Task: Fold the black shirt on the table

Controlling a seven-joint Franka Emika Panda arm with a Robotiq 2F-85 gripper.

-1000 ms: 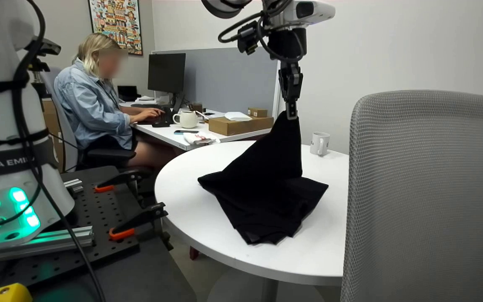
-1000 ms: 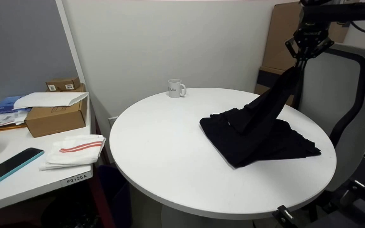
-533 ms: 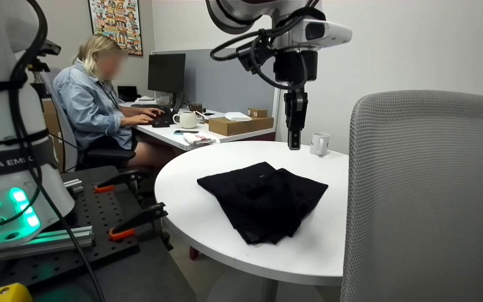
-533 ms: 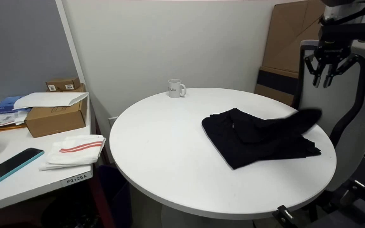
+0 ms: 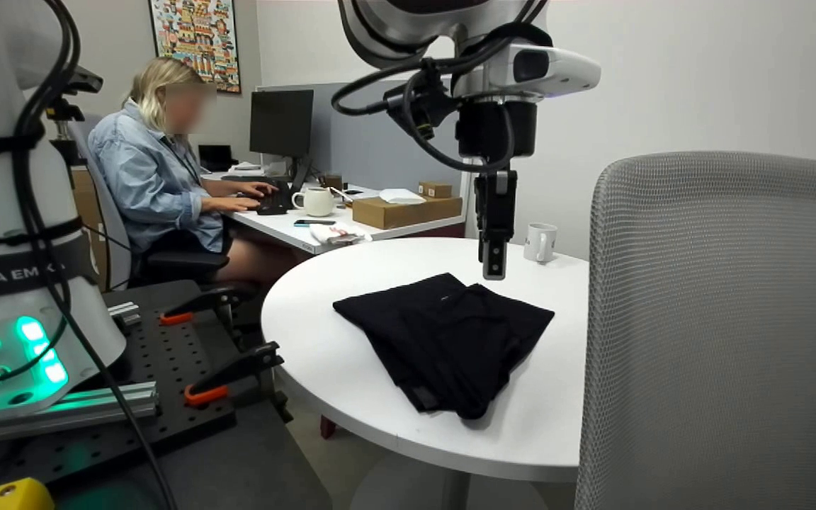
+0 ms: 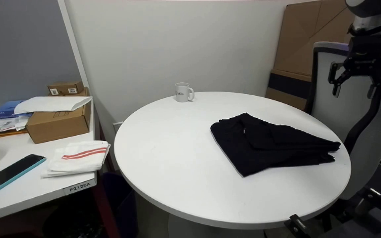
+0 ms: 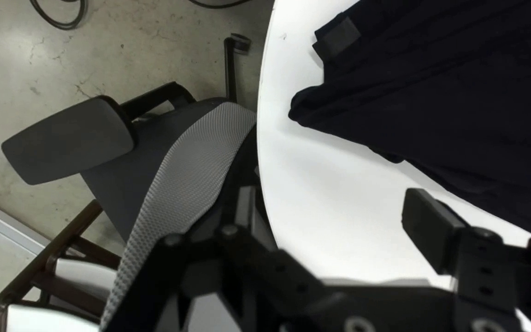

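The black shirt (image 5: pixel 443 340) lies flat and layered on the round white table (image 5: pixel 309 304), its outline uneven. In an exterior view a narrow end of the shirt (image 6: pixel 270 142) reaches close to the table's rim by the grey chair. That end shows as a rounded tip in the wrist view, where the shirt (image 7: pixel 454 101) fills the upper right. My gripper (image 6: pixel 354 91) hangs above the table's edge, apart from the cloth. Its fingers are spread wide, with only bare white tabletop (image 7: pixel 330 193) visible between them in the wrist view.
A grey mesh chair (image 5: pixel 720 319) stands close against the table. A white mug (image 6: pixel 182 92) sits near the table's far rim by the wall. Beside the table is a desk with a cardboard box (image 6: pixel 61 122) and a folded white cloth (image 6: pixel 81 158); a person (image 5: pixel 153 156) sits there.
My gripper has let go of the raised shirt part, which has dropped onto the rest of the shirt towards the chair side. The jaws have spread, and the arm has moved lower and towards the chair.
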